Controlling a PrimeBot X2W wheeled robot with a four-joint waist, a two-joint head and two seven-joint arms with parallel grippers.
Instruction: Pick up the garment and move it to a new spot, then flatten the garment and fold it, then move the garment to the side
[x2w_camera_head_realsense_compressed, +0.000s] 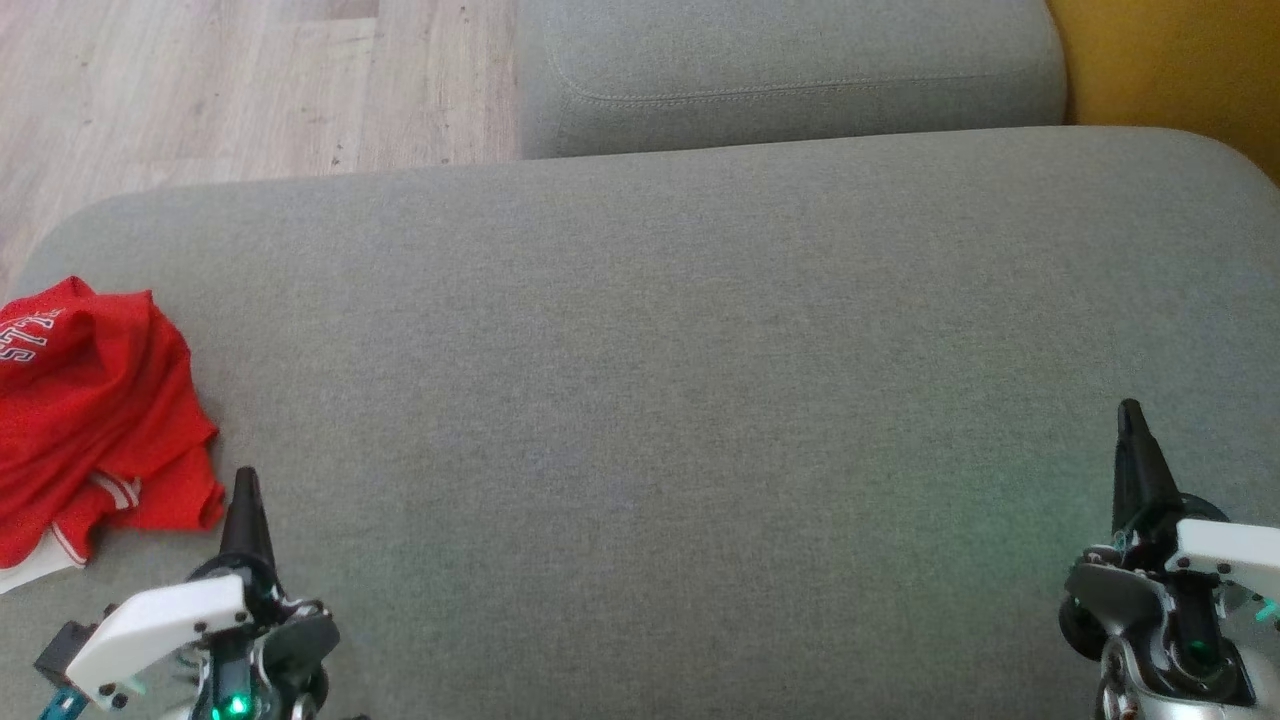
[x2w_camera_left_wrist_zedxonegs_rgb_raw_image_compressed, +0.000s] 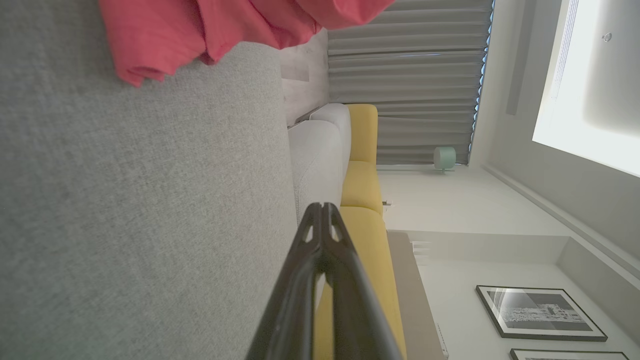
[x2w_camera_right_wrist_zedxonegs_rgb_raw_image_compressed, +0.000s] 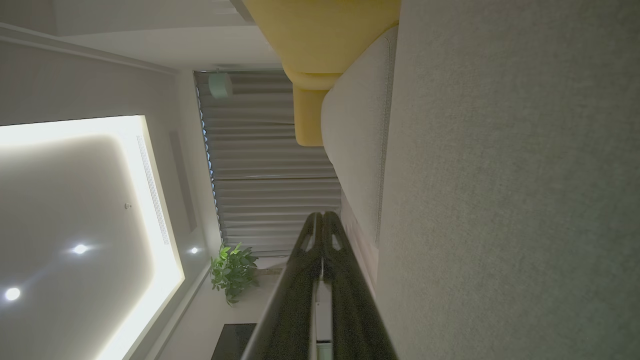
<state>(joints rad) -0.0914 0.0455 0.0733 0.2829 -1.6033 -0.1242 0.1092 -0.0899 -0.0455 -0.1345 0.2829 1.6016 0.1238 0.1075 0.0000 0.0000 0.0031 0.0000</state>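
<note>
Grey sofa cushion (x2w_camera_head_realsense_compressed: 640, 400) spreads wide before the robot, with wooden floor (x2w_camera_head_realsense_compressed: 250, 80) behind it. The left gripper (x2w_camera_head_realsense_compressed: 245, 490) and the right gripper (x2w_camera_head_realsense_compressed: 1132, 415) both have their fingers pressed together, holding nothing and not touching the garment. Near the left gripper, at about ten o'clock from it, the red garment (x2w_camera_head_realsense_compressed: 90, 420) lies crumpled at the cushion's left edge. It looks light, soft and floppy; a raised fold on its near side seems the best place to pinch.
</note>
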